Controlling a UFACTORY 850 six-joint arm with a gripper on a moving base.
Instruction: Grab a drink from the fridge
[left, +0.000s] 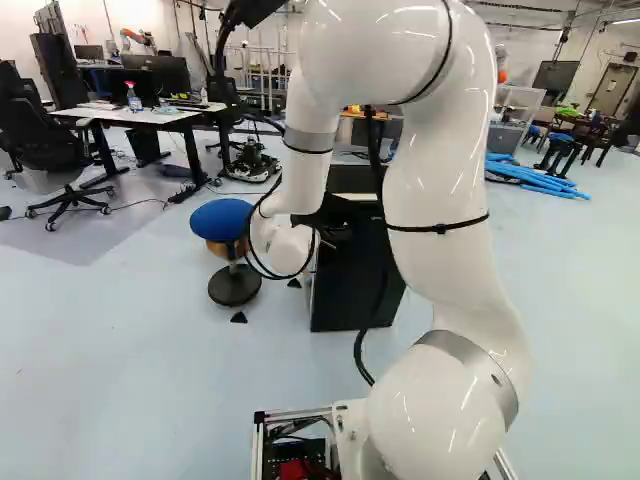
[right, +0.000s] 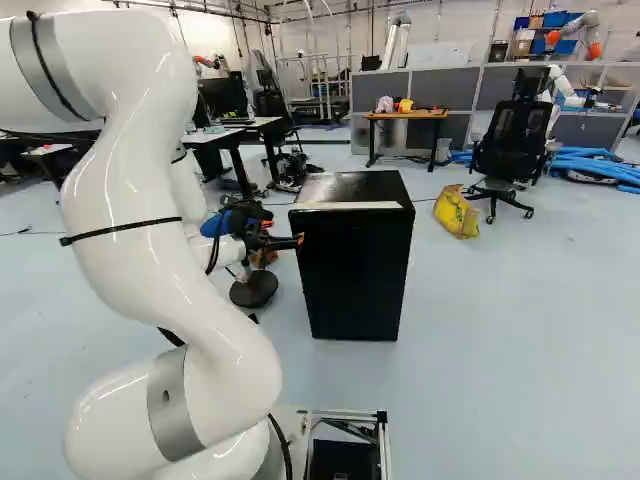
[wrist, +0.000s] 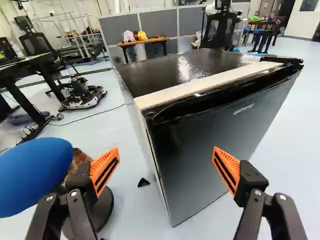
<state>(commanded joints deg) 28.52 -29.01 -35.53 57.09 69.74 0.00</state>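
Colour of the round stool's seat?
Blue; the stool seat shows best in the wrist view, close beside the open gripper.

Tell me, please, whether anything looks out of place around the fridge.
A yellow bag lies on the floor beyond the fridge, near the black chair, looking dropped rather than put away. The fridge itself stands upright, and no spill shows.

A black mini fridge (right: 355, 270) stands upright on the pale blue floor (right: 500, 330), with a blue-seated stool (left: 222, 218) near it. Farther off, a yellow bag (right: 457, 212) lies near a black office chair (right: 515, 135). Toward the floor's far edge are blue tubes (left: 535, 178) and a wooden-topped table (right: 405, 115).
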